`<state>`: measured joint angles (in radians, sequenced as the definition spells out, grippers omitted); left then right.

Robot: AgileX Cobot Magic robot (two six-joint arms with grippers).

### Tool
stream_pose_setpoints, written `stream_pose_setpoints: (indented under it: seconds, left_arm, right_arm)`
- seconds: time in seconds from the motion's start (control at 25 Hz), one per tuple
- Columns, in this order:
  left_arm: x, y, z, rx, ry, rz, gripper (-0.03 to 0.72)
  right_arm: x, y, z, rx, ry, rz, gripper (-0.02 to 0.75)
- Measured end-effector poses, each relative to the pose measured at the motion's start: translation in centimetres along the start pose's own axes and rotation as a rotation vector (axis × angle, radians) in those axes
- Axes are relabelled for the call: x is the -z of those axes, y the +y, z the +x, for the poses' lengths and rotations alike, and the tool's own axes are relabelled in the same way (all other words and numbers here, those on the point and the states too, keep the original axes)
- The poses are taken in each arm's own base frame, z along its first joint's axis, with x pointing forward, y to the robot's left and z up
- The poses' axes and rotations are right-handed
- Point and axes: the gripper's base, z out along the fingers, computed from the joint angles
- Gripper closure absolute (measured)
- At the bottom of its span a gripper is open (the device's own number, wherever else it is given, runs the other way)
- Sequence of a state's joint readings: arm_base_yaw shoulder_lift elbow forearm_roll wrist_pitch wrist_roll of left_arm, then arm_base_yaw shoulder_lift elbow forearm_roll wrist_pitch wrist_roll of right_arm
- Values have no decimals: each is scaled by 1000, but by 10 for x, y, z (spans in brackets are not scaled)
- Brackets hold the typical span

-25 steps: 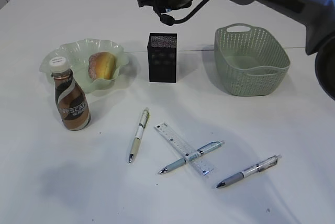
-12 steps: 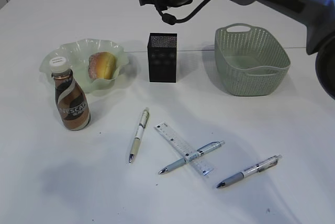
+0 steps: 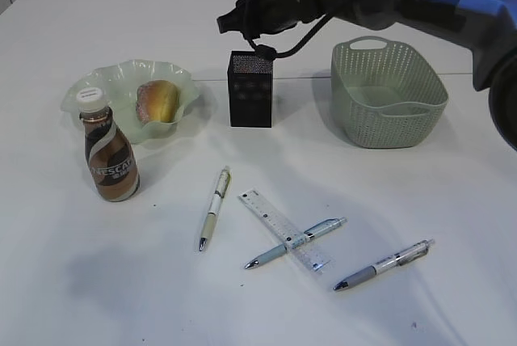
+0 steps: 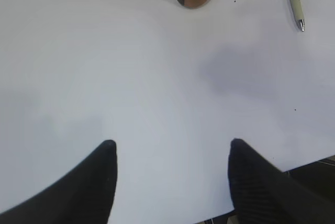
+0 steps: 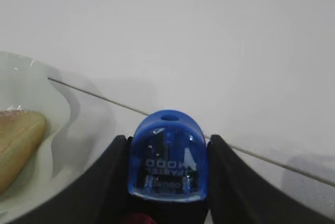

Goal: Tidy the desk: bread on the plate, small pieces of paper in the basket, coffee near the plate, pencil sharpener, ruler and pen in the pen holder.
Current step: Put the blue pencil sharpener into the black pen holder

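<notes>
"NESCAFE" is printed in white on the brown label of the coffee bottle (image 3: 110,158); only "NES" is seen in the left wrist view. Fine scale marks are borne by the ruler (image 3: 283,229), unreadable. Inverted white lettering on the blue pencil sharpener (image 5: 168,157) cannot be read reliably.

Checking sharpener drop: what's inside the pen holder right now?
Nothing visible. The pen holder shows only its rim and dark mesh walls; its interior is hidden. The right gripper holds the blue pencil sharpener.
</notes>
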<state>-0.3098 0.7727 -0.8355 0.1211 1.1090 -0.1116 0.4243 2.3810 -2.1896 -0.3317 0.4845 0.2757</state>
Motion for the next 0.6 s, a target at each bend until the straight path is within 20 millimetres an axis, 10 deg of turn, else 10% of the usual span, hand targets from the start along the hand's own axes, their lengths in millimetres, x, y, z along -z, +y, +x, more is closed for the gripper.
stream_pose_setpoints:
  seconds: [0.6]
  left_arm:
    - [0, 0, 0, 0, -4, 0, 221]
  right_arm:
    - [-9, 4, 4, 68, -143, -39, 394]
